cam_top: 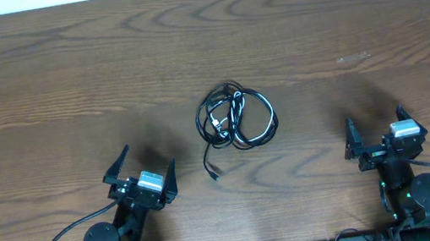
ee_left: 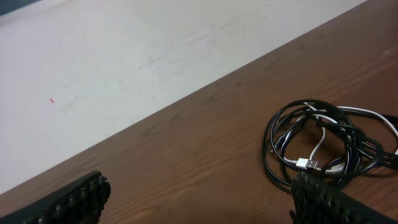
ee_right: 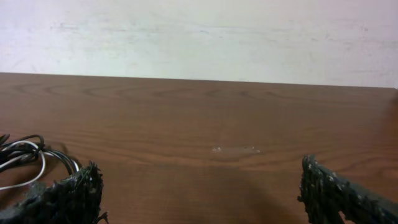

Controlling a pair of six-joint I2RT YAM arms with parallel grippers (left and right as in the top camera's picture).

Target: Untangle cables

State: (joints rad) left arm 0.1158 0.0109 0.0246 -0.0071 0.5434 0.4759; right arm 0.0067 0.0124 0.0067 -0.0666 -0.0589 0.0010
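My cables [cam_top: 236, 119] lie in one black-and-white tangle near the middle of the tabletop [cam_top: 37, 70], with a loose black end trailing toward the near edge. My left gripper [cam_top: 146, 163] is by the near edge, left of the tangle, its fingers spread wide and empty. My right gripper [cam_top: 376, 126] is well off to the right, spread just as wide and holding nothing.

Even, fairly bright overhead light leaves soft shadows on the brown surface [cam_top: 37, 70], while wrist views look slightly grainy.
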